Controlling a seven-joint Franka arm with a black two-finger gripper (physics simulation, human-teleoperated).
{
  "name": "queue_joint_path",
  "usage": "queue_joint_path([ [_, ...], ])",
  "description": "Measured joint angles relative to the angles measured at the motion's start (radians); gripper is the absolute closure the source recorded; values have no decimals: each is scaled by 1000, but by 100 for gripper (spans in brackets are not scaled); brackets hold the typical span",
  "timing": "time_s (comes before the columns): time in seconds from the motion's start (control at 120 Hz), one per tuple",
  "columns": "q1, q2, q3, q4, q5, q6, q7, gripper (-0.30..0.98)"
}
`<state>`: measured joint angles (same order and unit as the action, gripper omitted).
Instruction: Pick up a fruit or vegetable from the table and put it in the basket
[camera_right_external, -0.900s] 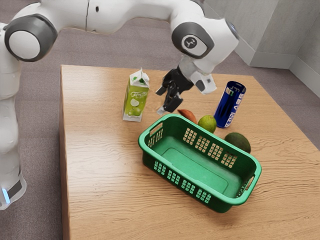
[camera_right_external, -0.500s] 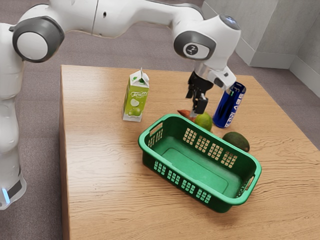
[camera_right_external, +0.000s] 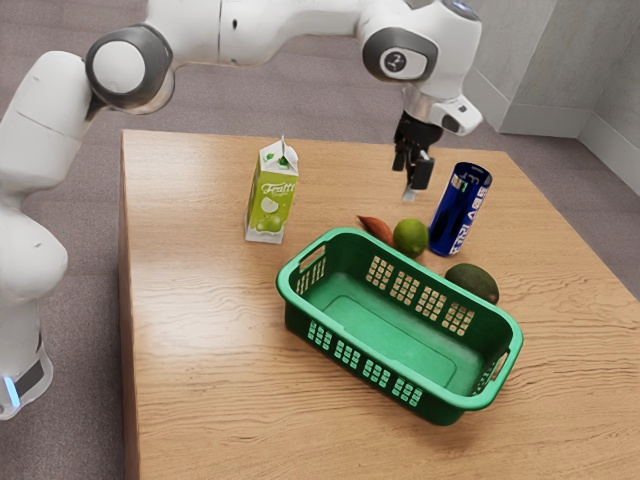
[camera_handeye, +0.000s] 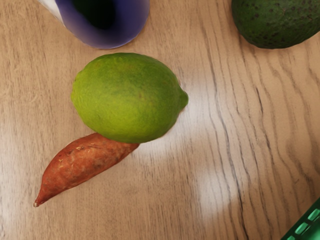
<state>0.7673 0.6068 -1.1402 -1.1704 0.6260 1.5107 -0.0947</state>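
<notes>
- The lime (camera_right_external: 410, 237), the likely pick as I judge it, sits on the table (camera_right_external: 200, 350) outside the basket (camera_right_external: 345, 262), near its long side.
- The gripper (camera_right_external: 414, 183) hangs above the lime with no fruit visibly in it; whether it stands wide or narrow, I can't tell from here.
- The sweet potato (camera_right_external: 375, 228) has one end tucked against the lime. A descent a little off centre could pinch both, or shove the sweet potato and set the lime rolling.
- That smooth, rounded skin could squirt out of a grip taken too high or too near the pointed end.
- The blue can (camera_right_external: 460, 210) stands upright just beside the lime, taller than it; coming down wide on that side could knock it over.
- Then there's the basket wall, which rises between the fruit and the opening. A carry kept too low would probably catch the rim and shove the basket or lose the lime.
- The avocado (camera_right_external: 472, 282) rests close to the basket's long side, apart from the lime; a sideways drift might bump it.
- The juice carton (camera_right_external: 270, 195) stands well apart, toward the exterior view's left, and seems little bother on a direct carry.
</notes>
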Motion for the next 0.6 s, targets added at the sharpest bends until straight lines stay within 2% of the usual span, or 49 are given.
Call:
queue_joint_path([
  [0.117,3,17,-13,0,57,-11,-16,0],
  [0.25,52,144,-173,20,185,-19,-32,0],
  [0.308,83,242,-299,30,280,-21,-38,0],
  [0.358,91,288,-347,34,345,-23,-45,0],
  [0.483,79,327,-368,40,432,-21,-63,0],
  [0.6,3,370,-303,141,468,-6,-60,0],
])
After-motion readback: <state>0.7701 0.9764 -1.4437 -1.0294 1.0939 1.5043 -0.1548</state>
